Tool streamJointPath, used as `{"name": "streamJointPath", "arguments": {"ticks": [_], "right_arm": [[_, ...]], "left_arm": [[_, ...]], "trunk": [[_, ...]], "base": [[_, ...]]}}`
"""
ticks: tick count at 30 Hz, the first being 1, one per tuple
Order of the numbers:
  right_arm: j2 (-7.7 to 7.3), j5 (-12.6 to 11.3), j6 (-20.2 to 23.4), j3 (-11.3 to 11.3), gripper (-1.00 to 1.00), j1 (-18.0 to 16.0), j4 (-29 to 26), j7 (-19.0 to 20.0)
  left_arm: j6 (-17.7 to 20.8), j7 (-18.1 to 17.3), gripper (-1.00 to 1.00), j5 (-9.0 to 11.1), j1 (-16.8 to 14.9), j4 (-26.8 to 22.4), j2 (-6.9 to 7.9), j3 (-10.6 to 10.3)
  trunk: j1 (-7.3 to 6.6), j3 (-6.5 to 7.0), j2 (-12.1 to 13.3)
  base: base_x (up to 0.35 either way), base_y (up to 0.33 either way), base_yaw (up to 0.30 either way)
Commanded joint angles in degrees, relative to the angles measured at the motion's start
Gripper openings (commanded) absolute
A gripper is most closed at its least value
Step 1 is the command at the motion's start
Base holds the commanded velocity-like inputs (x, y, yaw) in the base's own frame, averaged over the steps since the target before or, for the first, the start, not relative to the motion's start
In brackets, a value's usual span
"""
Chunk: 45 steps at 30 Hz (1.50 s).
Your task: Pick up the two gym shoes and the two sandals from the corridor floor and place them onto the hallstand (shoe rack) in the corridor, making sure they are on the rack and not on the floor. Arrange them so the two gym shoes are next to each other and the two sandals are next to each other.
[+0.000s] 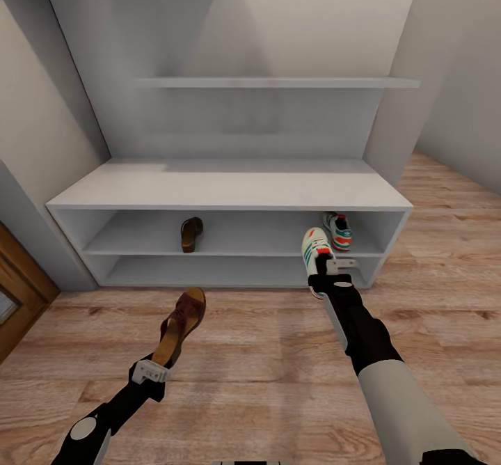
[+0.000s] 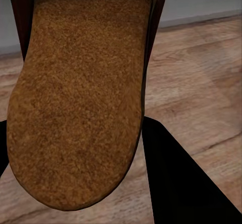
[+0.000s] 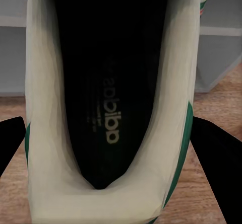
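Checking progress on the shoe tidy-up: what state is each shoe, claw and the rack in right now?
Left claw: shut on a sandal.
Held sandal: off the floor, toe toward the rack.
Right claw: shut on a sneaker.
Held sneaker: lifted, at the rack's front by the upper shelf.
Other sandal: on the upper shelf.
Other sneaker: on the upper shelf, right end.
Rack: top bare.
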Motion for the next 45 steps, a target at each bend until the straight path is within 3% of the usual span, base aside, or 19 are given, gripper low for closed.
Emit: {"name": "streamJointPath", "arguments": {"ticks": [1,45], "right_arm": [[0.01,0.36,0.42,0.10,-1.00,-0.03,-0.06,-0.16],[0.00,0.27,0.36,0.01,-1.00,-0.03,0.10,-0.17]], "left_arm": [[-0.54,-0.23,-1.00,-0.79,-0.03,-0.01,-0.03,0.18],[-1.30,-0.38,-1.00,-0.90,0.92,-0.72,-0.12,0.00]], "trunk": [[-0.01,-0.05,-0.02],[-0.01,-0.05,-0.02]], "base": [[0.000,0.000,0.000],[0.046,0.000,0.000]]}}
